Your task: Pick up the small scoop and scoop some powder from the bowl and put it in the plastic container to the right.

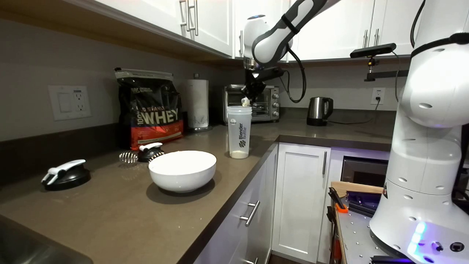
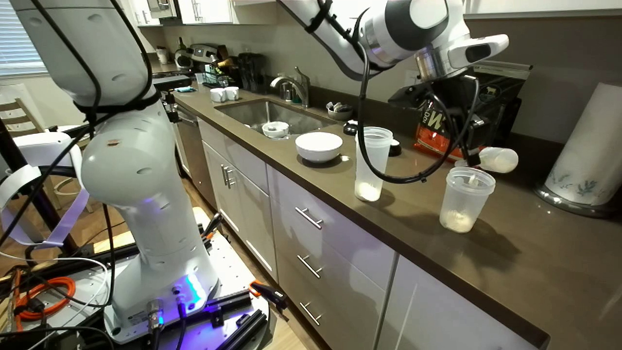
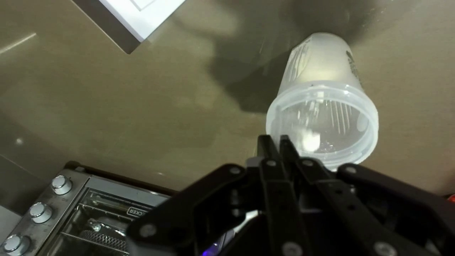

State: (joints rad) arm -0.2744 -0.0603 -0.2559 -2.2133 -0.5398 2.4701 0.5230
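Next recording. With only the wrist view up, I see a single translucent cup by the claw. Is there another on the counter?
Observer: Yes, a second translucent cup stands nearer the bowl.
Operator: What is the claw holding?
Observer: In an exterior view, a whitish scoop sits in its grip.
Operator: Any lettered packaging about?
Observer: Yes, in an exterior view a black and red bag reads WHEY.

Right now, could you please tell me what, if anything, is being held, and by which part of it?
The end effector holds the small white scoop, apparently by its handle; the exact contact spot is hidden.
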